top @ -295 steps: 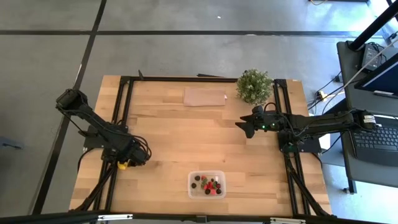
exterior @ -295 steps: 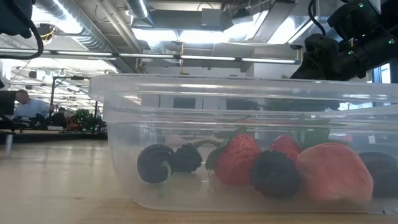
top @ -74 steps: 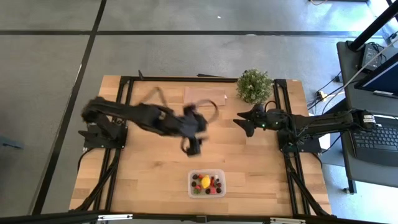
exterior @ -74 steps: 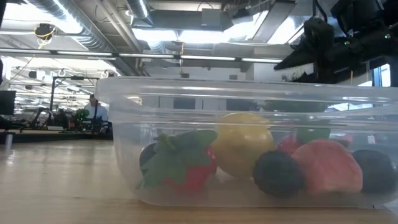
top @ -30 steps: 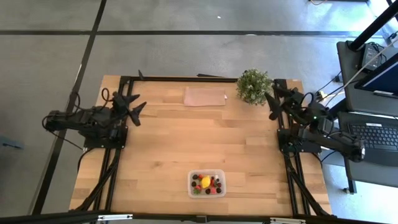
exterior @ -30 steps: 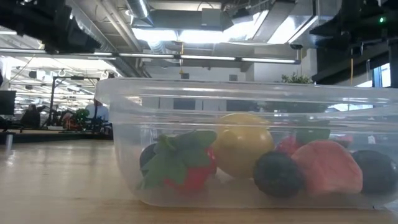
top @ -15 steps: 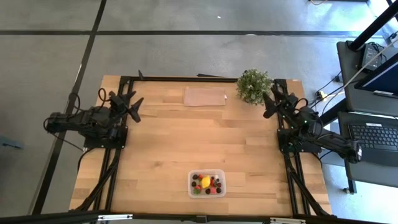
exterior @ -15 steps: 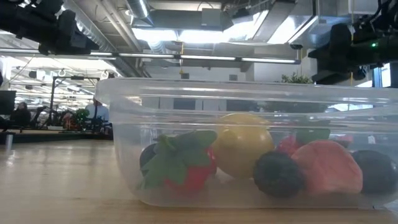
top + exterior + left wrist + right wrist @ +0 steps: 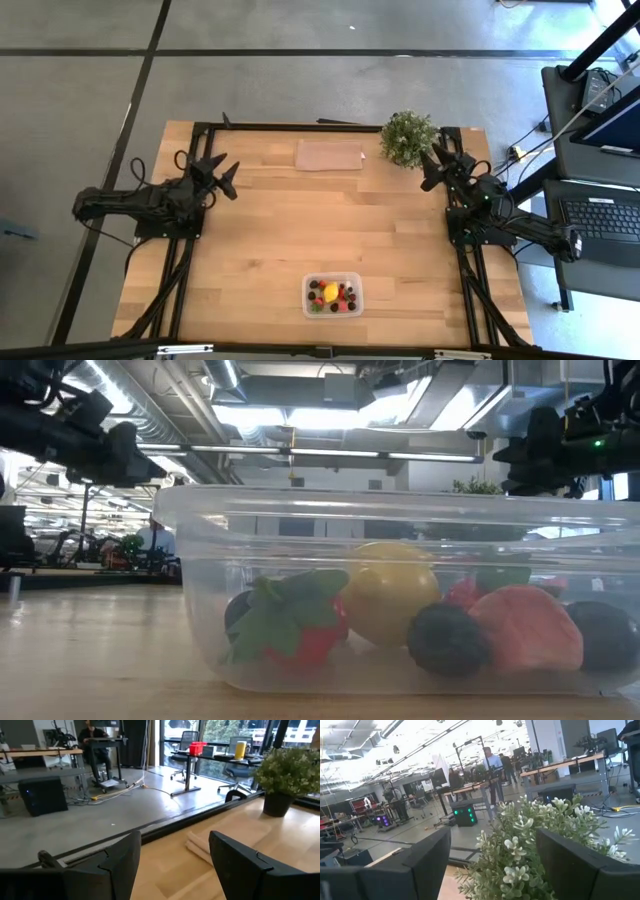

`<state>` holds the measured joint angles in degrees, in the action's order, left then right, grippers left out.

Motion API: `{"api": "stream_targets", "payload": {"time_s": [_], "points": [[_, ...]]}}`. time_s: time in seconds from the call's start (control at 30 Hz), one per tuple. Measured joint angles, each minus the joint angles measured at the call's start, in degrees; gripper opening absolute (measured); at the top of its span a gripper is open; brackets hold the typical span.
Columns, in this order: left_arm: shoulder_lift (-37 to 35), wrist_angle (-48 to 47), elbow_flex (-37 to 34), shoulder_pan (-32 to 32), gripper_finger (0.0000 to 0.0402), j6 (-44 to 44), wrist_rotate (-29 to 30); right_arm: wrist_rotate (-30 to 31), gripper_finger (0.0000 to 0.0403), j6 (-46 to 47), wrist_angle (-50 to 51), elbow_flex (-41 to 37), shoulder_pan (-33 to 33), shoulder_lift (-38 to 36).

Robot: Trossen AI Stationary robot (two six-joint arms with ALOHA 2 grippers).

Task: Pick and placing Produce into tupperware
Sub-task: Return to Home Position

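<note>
From above, the left claw (image 9: 224, 166) hangs by the table's left rail, its fingers spread wide and holding nothing. The right claw (image 9: 428, 168) is by the right rail, equally wide and empty. The clear tub (image 9: 333, 276) sits well apart from both, between them sideways and toward the near edge. It holds the yellow lemon (image 9: 330, 292), red strawberries (image 9: 341, 299) and dark berries (image 9: 314, 286). Bare planks of the wooden table (image 9: 270, 230) lie between each claw and the tub. A bushy potted plant (image 9: 408, 138) stands just beside the right claw. A flat brownish sheet (image 9: 330, 155) lies between the claws, nearer the far edge. A laptop (image 9: 600, 225) sits on a side desk behind the right arm.

From table height the tub's wall fills the picture. Inside, the lemon rests between a leafy strawberry and a dark berry, with a paler strawberry beyond. Both arms show as dark shapes high behind the tub. Above are ceiling ducts and strip lights.

In the left wrist view, the two dark fingers (image 9: 117, 865) stand wide apart. Ahead of them lie the sheet, the table's black rail and the plant. Beyond are a grey floor, office chairs and a person at a desk (image 9: 95, 740).

In the right wrist view, the wide-set fingers (image 9: 427, 865) frame the plant, which stands close ahead and blocks much of the view. Behind it is an open workshop with desks and a standing person (image 9: 492, 760).
</note>
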<state>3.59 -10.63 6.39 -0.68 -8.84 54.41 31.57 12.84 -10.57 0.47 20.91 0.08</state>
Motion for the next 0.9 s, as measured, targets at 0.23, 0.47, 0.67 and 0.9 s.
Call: {"api": "stream_targets", "payload": {"time_s": [0.23, 0.47, 0.67, 0.9], "points": [[0.0, 1.5, -2.2, -1.3, 0.0228, 0.0, -0.8, 0.0, 0.0291, -0.6, 0.1, 0.0, 0.0, 0.0], [0.1, 1.4, -2.2, -3.2, 0.0228, 0.4, -0.9, -0.1, 0.0291, 1.7, 2.5, 0.0, 0.0, 0.0], [0.1, 1.4, -2.2, -4.5, 0.0228, 0.4, -0.7, -0.1, 0.0291, 2.5, 2.6, 0.0, 0.0, 0.0], [0.1, 1.3, -2.2, -4.5, 0.0228, 0.4, -0.7, -0.1, 0.0291, 1.9, 2.9, 0.0, 0.0, 0.0]]}}
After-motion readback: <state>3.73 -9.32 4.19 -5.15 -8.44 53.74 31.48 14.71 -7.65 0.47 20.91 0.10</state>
